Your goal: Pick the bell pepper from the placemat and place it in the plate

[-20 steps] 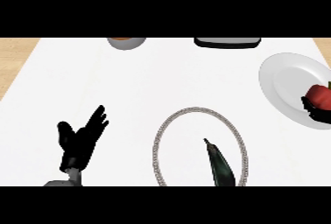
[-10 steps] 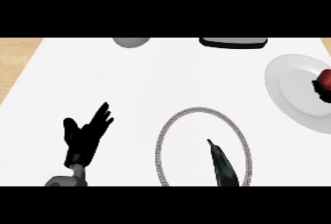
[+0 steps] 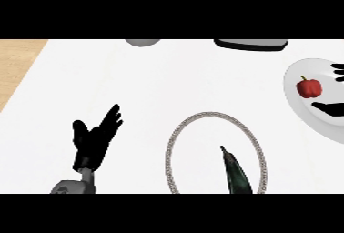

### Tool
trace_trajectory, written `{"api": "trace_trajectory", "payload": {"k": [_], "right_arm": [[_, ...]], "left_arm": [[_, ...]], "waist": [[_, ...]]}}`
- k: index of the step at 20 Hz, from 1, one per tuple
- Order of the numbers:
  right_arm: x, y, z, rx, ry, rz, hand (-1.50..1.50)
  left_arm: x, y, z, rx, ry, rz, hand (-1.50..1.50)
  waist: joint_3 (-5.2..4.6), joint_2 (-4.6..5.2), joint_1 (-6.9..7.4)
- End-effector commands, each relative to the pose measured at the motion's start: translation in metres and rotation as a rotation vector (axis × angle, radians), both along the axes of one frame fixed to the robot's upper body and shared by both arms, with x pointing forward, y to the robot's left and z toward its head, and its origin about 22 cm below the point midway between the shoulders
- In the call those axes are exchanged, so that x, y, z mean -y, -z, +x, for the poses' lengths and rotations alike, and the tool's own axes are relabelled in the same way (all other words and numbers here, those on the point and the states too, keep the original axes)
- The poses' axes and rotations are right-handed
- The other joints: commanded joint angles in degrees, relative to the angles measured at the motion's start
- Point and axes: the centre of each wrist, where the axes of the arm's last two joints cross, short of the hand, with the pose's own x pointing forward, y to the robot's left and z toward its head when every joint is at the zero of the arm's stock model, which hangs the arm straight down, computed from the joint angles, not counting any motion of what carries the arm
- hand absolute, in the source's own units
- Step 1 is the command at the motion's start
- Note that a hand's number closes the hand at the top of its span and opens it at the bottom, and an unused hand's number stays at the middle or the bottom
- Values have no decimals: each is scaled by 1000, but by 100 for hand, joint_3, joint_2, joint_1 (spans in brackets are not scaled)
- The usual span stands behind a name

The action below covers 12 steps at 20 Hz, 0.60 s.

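The red bell pepper (image 3: 309, 87) with its green stem lies on the white plate (image 3: 314, 128) at the right edge. Only parts of my right hand (image 3: 329, 108) show there: the thumb below the pepper and fingertips (image 3: 338, 70) above it, spread and apart from the pepper. The white oval placemat (image 3: 201, 150) with its beaded rim lies at the lower middle. My left hand (image 3: 94, 140) rests open at the lower left, fingers up, well left of the placemat.
A dark green long vegetable (image 3: 235, 175) lies on the placemat's right half. At the far edge sit a grey bowl (image 3: 143, 42) and a dark flat object (image 3: 252, 43). A wooden strip (image 3: 17, 63) borders the white counter at the left.
My right hand has opened off the pepper, which now lies in plain sight on the plate. The view has shifted slightly. The left hand keeps its pose.
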Motion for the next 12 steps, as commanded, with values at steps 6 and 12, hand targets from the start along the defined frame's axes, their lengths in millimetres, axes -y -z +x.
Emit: {"api": "trace_trajectory", "payload": {"k": [6,12], "right_arm": [[-14,-5,16,213,-91,305,-150],[28,-14,-11,222,-46,432,-150]], "left_arm": [[-19,3,-9,-39,-17,8,0],[-15,-3,1,-9,-31,8,0]], "waist": [[5,-22,-44],[1,-2,-161]]}}
